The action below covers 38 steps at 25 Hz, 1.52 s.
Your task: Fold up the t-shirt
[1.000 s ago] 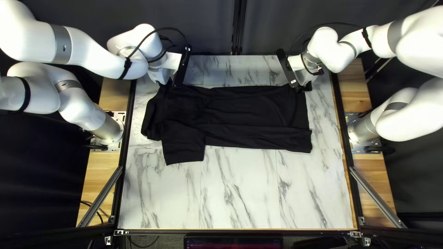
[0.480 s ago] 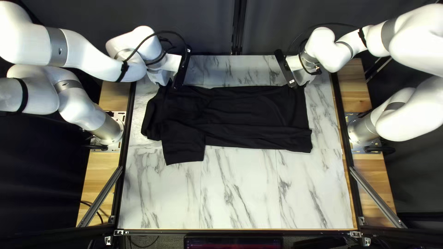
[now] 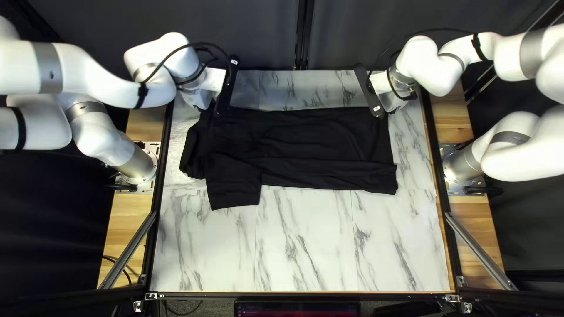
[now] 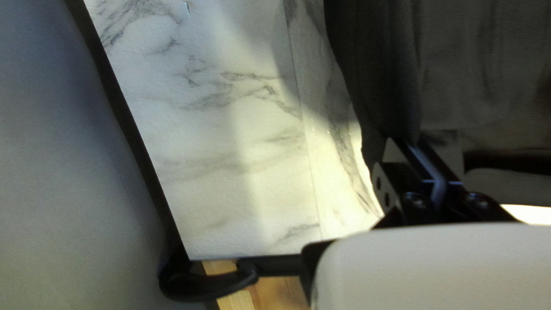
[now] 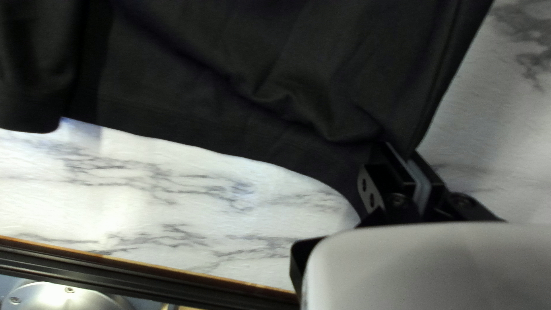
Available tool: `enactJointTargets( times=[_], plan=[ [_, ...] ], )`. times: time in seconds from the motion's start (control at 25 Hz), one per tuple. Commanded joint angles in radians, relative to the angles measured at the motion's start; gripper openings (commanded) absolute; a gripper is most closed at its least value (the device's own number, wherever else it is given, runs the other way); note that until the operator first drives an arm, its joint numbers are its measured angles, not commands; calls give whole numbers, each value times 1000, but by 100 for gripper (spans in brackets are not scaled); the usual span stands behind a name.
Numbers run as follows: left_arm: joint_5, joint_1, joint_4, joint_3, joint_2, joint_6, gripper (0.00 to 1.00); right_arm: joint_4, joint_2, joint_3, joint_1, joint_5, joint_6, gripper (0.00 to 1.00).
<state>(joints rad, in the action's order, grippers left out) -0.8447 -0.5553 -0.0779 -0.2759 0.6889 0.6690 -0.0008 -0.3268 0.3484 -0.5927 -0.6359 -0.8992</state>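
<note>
The black t-shirt [image 3: 317, 141] lies lengthwise across the far half of the table [image 3: 305, 246], its hem toward the right edge and one sleeve [image 3: 234, 188] pointing at the near edge. By the far-left corner, the left gripper [image 3: 210, 110] is clamped on its cloth; the right gripper [image 3: 385, 114] — toward the far-right corner — pinches the hem's corner, fingers closed.

Black t-shirt [image 5: 229, 86], marbled tabletop [image 5: 172, 183] under it, corner pinched in right hand [image 3: 380, 113]
</note>
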Motion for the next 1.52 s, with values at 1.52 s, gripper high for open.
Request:
enactJointTargets(
  times=[1.52],
  plan=[
    [-320, 320, -102, -11, 330, -327, 1, -137, -327, -110, 408, -191, 505, 0]
  ],
)
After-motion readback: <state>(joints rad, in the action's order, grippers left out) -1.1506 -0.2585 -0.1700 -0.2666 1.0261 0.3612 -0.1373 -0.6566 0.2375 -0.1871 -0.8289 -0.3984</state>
